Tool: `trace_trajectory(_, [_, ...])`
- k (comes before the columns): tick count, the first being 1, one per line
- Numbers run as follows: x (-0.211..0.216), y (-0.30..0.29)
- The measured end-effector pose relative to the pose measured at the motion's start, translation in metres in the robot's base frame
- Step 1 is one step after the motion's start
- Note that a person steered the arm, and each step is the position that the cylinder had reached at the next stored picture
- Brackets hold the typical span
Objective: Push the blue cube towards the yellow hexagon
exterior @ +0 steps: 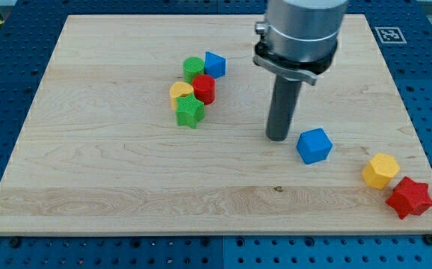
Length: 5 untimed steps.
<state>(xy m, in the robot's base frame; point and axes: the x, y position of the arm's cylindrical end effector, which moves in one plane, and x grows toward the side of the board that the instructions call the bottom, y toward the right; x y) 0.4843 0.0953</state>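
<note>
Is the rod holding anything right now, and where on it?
Nothing is held. My tip rests on the board just to the view's left of the blue cube, with a small gap between them.

Upright rod, my tip [279, 137] (board-level)

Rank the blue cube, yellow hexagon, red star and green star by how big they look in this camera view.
1. red star
2. blue cube and yellow hexagon, too alike to separate
3. green star
The green star lies farther up the view, so distance may shrink it.
</note>
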Motion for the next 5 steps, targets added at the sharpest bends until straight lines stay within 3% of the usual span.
trace_trajectory(5, [0.042, 0.045])
